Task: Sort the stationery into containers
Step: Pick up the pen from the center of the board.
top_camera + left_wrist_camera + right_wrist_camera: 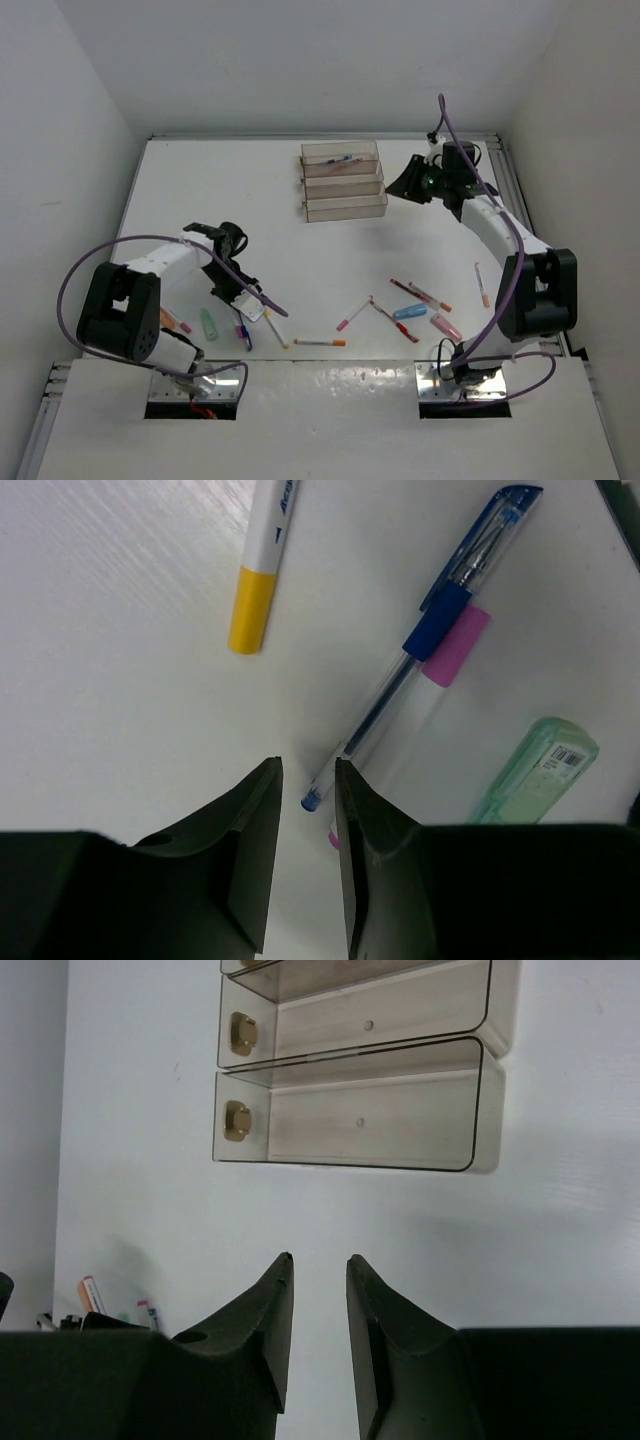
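Observation:
In the left wrist view, a clear pen with a blue grip and cap (440, 640) lies diagonally beside a pink-capped marker (455, 652). A yellow-capped marker (250, 610) and a stubby green piece (540, 770) lie close by. My left gripper (308, 765) hangs low over the table, its jaws a narrow gap apart around the pen's blue end, not pinching it. The clear containers (345, 182) stand at the back, and two pens lie in the far tray. My right gripper (320, 1258) hovers just right of the containers (480, 1100), slightly open and empty.
More stationery lies loose on the near half of the table: an orange-tipped pen (320, 342), a pink-tipped one (352, 315), a blue stubby piece (410, 312), a pink piece (446, 326) and a pen (482, 285) near the right arm. Walls close in on three sides.

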Controlling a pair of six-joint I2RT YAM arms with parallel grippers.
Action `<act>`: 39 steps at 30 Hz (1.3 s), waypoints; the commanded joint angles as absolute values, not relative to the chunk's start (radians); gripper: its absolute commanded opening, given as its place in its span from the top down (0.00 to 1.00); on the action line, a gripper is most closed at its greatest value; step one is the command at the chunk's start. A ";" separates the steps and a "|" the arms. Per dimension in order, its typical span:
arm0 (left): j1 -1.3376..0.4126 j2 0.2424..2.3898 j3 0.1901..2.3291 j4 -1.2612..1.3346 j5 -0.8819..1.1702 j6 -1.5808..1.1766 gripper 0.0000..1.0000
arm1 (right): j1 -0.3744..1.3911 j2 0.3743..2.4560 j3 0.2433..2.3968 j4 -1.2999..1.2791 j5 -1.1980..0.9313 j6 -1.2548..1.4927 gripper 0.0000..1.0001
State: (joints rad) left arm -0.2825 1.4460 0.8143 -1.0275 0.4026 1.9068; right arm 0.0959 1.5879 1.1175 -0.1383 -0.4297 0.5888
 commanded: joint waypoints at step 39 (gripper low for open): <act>-0.279 1.558 0.778 -0.899 0.324 2.135 0.74 | 0.034 1.594 1.138 -0.184 -0.420 0.531 0.72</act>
